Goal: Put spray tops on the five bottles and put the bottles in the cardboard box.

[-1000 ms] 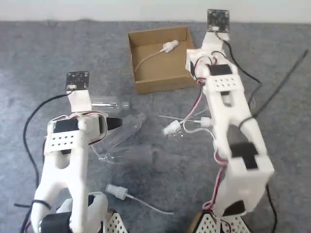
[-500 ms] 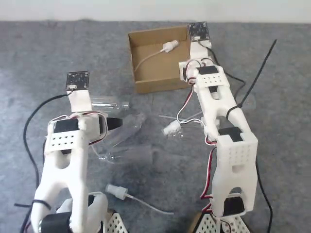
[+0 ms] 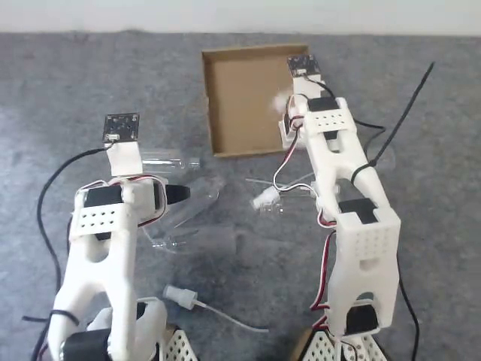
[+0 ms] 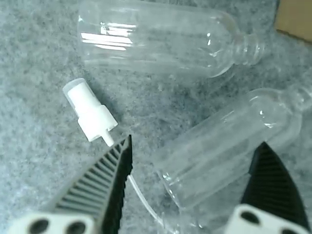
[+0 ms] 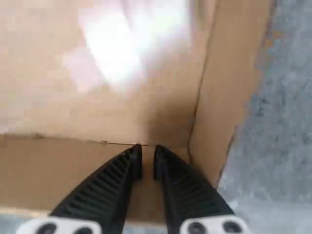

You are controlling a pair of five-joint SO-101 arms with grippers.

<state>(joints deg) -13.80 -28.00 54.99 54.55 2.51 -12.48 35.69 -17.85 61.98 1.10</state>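
Note:
The cardboard box (image 3: 225, 113) lies at the back of the table with a blurred white spray top (image 3: 279, 101) inside it. My right gripper (image 3: 288, 119) is inside the box at its right near corner; in the right wrist view the gripper (image 5: 146, 150) is shut with only a slit between the fingers and holds nothing, and the spray top (image 5: 131, 39) is a white smear. My left gripper (image 4: 195, 146) is open low over two clear lying bottles (image 4: 161, 41) (image 4: 229, 141), next to a loose spray top (image 4: 90, 114).
On the grey carpet lie clear bottles (image 3: 199, 242) (image 3: 161, 160), a spray top (image 3: 267, 199) beside the right arm, and another spray top with a long tube (image 3: 184, 295) near the left arm's base. A black cable (image 3: 406, 105) trails at the right.
The right arm swung left and down into the box. The box shifted and turned, its front outer wall no longer showing, and the spray top inside slid. The left arm stayed still.

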